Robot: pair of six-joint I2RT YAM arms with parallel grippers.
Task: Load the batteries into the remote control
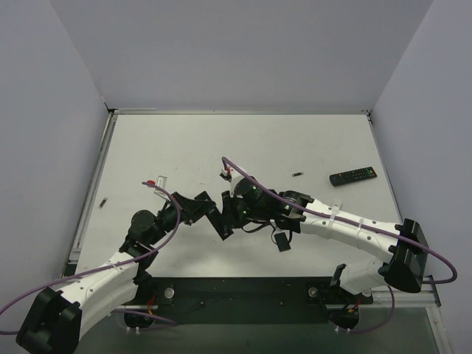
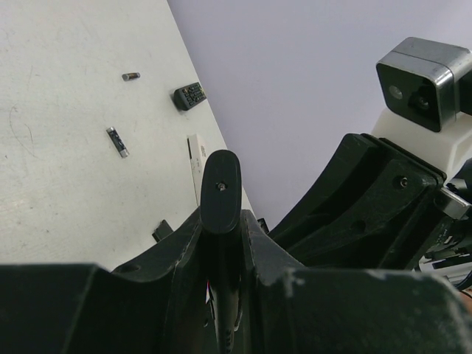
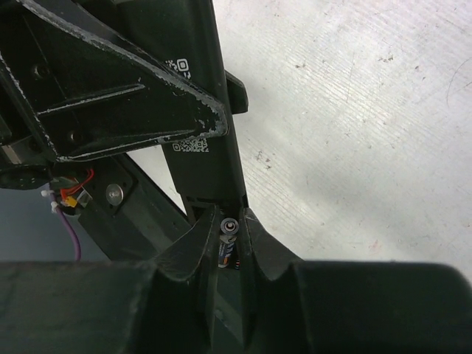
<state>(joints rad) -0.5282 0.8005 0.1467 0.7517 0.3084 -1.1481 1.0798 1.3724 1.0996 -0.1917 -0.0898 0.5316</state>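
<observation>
- Both my arms bend inward and meet mid-table. My left gripper (image 2: pixel 220 230) is clamped tight on the remote control (image 3: pixel 214 173), a slim, smooth black bar held slanting.
- My right gripper (image 3: pixel 229 247) pinches a battery (image 3: pixel 229 227), a small cylinder with a metallic end, right at the remote control.
- Right of the remote control, a loose battery (image 1: pixel 297 174) and a second remote (image 1: pixel 352 175) lie on the matte white table (image 1: pixel 295 140).

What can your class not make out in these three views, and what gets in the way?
- Right wrist view: the small dark cylindrical battery with a metal end is half hidden by the right end effector; markings unreadable.
- Left wrist view: the black plastic remote control shows only a narrow edge; its battery bay is unseen.
- Top view: the arms cover their meeting point; the loose dark cylinder is too small.
</observation>
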